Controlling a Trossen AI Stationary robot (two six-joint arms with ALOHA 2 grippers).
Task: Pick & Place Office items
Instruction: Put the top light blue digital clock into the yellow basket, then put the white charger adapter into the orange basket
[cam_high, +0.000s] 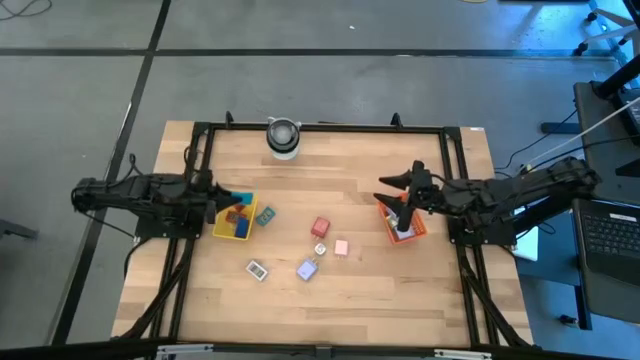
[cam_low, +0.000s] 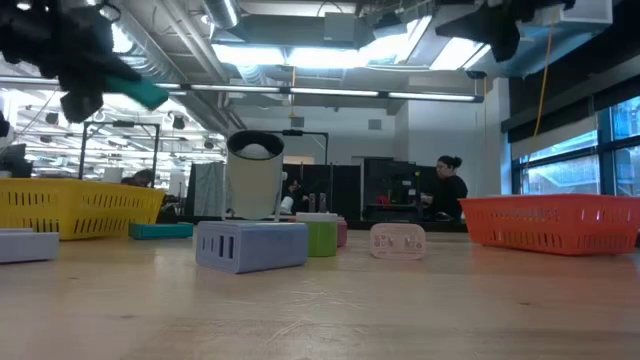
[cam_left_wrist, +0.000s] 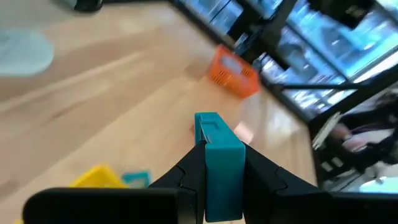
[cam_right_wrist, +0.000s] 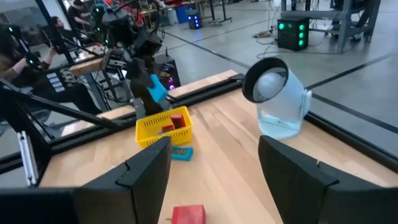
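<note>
Left tool (cam_left_wrist: 214, 180) clamps one teal piece (cam_left_wrist: 217, 155) | two trays (cam_high: 235, 217) | one cylinder (cam_high: 283, 137)

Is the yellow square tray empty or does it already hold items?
Not empty: the yellow square tray holds a red block and blue pieces, seen from above.

No text, label or number is legible anywhere (all views).
</note>
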